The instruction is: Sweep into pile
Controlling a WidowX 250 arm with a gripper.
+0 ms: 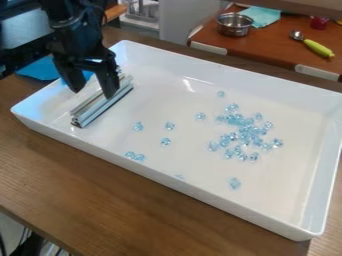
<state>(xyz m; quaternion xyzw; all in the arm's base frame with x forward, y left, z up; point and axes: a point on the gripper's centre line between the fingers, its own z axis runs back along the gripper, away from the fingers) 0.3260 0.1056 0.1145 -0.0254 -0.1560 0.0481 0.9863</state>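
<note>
The end effector (93, 94), spread wide, is by the shiny bar (100, 109) at upper left, with blue beads (247, 131) scattered in the tray (194, 185).

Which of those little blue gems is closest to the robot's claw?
The lone gem just right of the metal bar in the view; the side-by-side pair below it and all others lie farther from the gripper.

From where I sit at the controls, I can make out no readable text in my camera view; no label, brand, number or sign is legible to me on anything I see there.
</note>
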